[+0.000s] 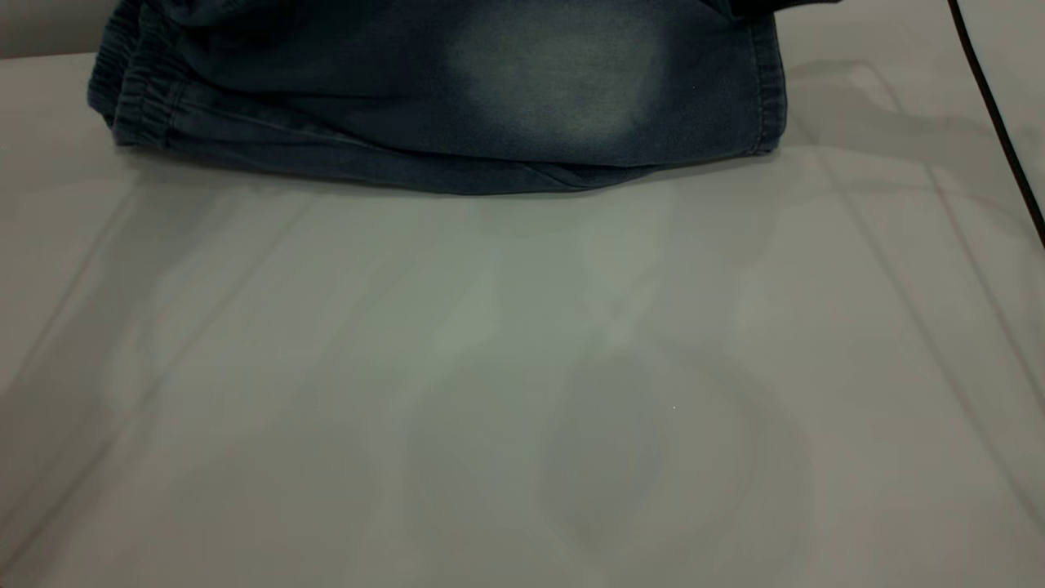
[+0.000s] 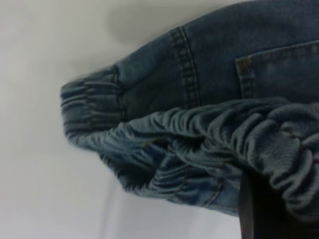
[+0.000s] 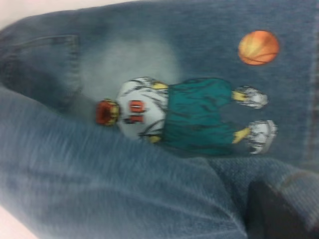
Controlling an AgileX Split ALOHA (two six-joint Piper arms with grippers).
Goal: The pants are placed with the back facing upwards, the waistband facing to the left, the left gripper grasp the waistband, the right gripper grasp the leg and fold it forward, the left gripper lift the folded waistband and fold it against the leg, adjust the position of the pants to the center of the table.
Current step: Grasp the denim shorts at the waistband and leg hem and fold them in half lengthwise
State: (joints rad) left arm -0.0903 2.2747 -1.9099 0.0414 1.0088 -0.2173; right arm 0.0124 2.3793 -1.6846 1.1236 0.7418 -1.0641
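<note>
The blue denim pants [image 1: 457, 98] lie at the far edge of the table [image 1: 522, 392], waistband [image 1: 135, 98] to the left. The leg [image 1: 563, 82] with the whitish faded oval is on top and lifted. In the left wrist view the gathered waistband [image 2: 209, 134] drapes over my left gripper [image 2: 269, 209], which is shut on it, above a back pocket [image 2: 284, 74]. In the right wrist view my right gripper [image 3: 274, 214] is shut on the leg [image 3: 124, 189], held over the basketball-player cartoon [image 3: 184, 114]. Both grippers are almost wholly hidden by cloth.
A black cable [image 1: 996, 122] runs down the table's right side. A sliver of black [image 1: 784, 6] shows at the top edge above the leg hem. Wide bare table lies in front of the pants.
</note>
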